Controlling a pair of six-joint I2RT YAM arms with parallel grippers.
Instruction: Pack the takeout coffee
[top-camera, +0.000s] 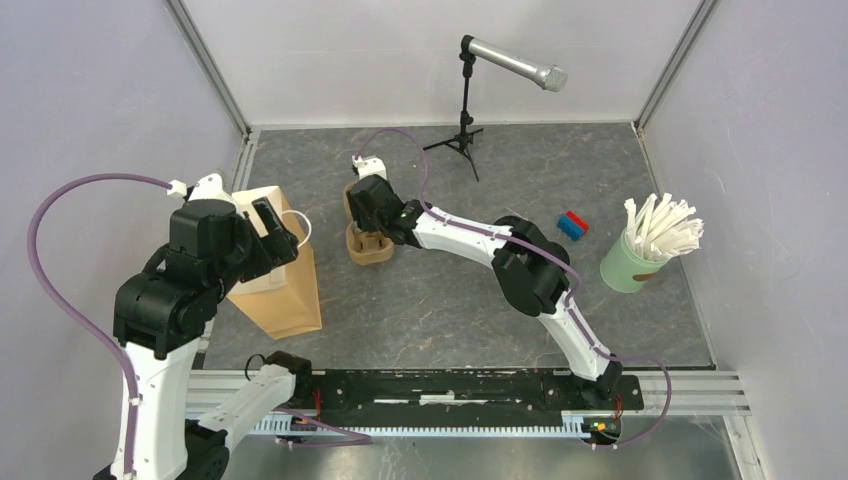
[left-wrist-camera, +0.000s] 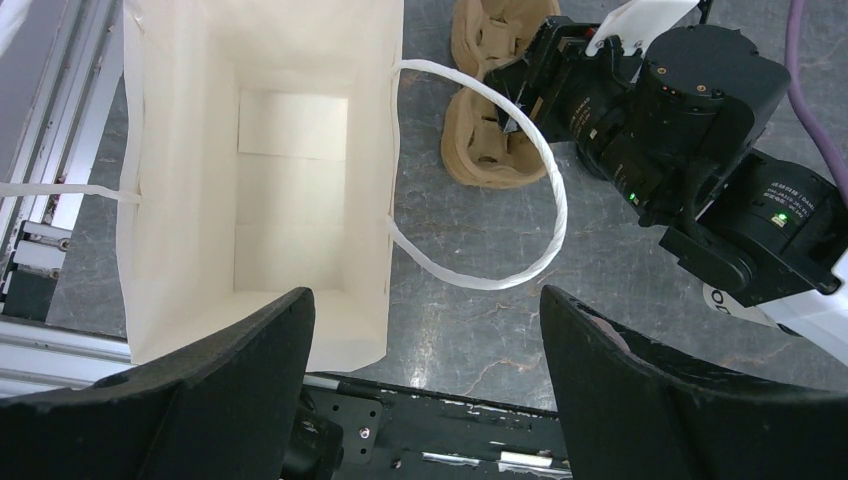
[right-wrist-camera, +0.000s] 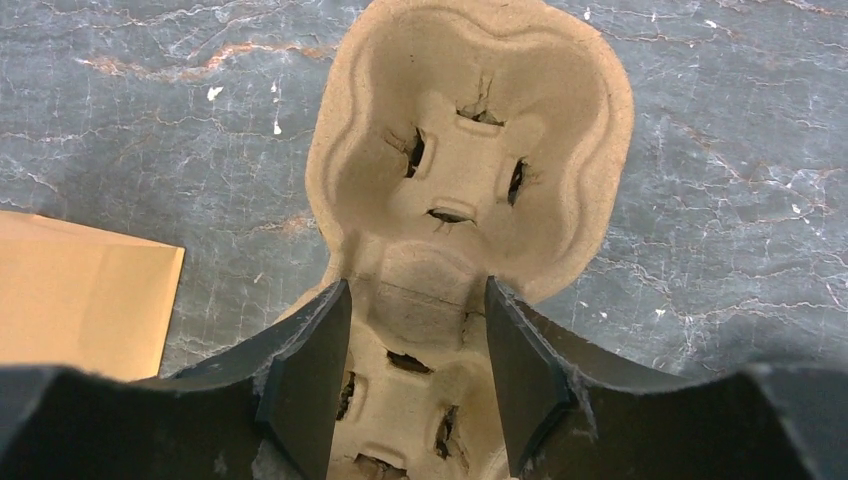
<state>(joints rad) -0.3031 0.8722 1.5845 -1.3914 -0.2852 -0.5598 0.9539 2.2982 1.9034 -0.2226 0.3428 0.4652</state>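
Takeout coffee cups: none in any view. My right pincer (right-wrist-camera: 418, 300) straddles the empty carrier's (right-wrist-camera: 470, 120) waist at frame centre; pinching or not, I cannot tell. My left pincer (left-wrist-camera: 425, 330) is spread above the bag (left-wrist-camera: 180, 150). Risk: a thin pinch could crush or tilt the carrier.

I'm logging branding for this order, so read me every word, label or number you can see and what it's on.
None readable.
Paper bag, cup carrier and green straw cup: no print visible.
Dark marks on the right arm's white shell: cut off, unreadable.
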